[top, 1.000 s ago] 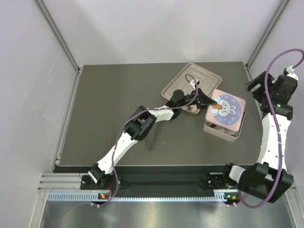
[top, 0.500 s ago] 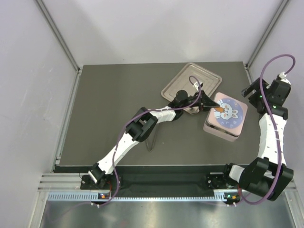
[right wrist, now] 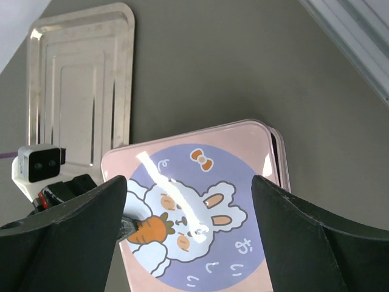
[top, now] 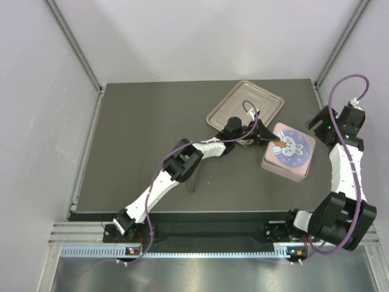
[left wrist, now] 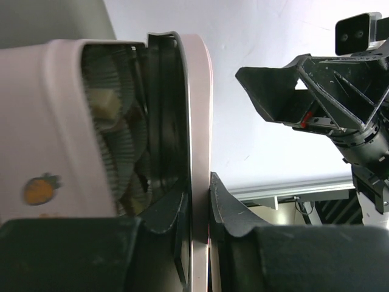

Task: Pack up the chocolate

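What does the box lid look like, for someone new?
On the dark grey table, look right of centre, beside the silver metal tray. The square pink lid lies over its pink box, one edge pinched by the left tool. Only it bears a white bunny holding a carrot.

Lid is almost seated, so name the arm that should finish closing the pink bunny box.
Left. The left end effector clamps the edge of the pink bunny-print lid, held ajar over the pink square box of chocolates; the right end effector hangs open nearby, empty.
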Available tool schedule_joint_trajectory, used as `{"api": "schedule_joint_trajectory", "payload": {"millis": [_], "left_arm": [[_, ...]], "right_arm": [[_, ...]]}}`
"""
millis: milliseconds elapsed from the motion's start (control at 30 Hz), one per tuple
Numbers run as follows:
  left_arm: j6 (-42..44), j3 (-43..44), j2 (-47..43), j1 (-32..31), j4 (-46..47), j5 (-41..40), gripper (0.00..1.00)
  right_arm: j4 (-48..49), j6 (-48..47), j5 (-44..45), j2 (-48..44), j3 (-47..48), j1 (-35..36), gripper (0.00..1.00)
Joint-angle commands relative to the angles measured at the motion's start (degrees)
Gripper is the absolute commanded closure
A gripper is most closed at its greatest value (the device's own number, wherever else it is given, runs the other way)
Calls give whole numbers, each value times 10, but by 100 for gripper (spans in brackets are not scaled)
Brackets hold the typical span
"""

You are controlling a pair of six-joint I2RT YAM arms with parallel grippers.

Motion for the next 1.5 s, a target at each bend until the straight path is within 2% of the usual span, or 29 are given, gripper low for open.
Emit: {"api": "schedule_joint_trajectory", "payload": {"millis": [0,300,633,800,967,1233,1467], "left_arm": [[14,29,4,-4,-6,11,100],[36,36,1,-3,-32,14,100],[-86,27,-2,3,85,-20,100],[-96,15,-21,4,87,-25,100],[-133,-1,-17,4,130,-27,100],[-132,-16,-18,1,125,-24,100],[-120,-14,-11,-2,103,-21,100]], "right_arm": [[34,-3,-9,16,-8,-4,17],[59,9,-10,48,-42,-4,18],[66,11,-25,65,-37,-9,21],[65,26,-61,54,-34,-20,20],[65,34,-85,61,-44,-48,18],[62,26,-83,57,-64,-75,14],[64,13,-83,76,-74,-83,13]]}}
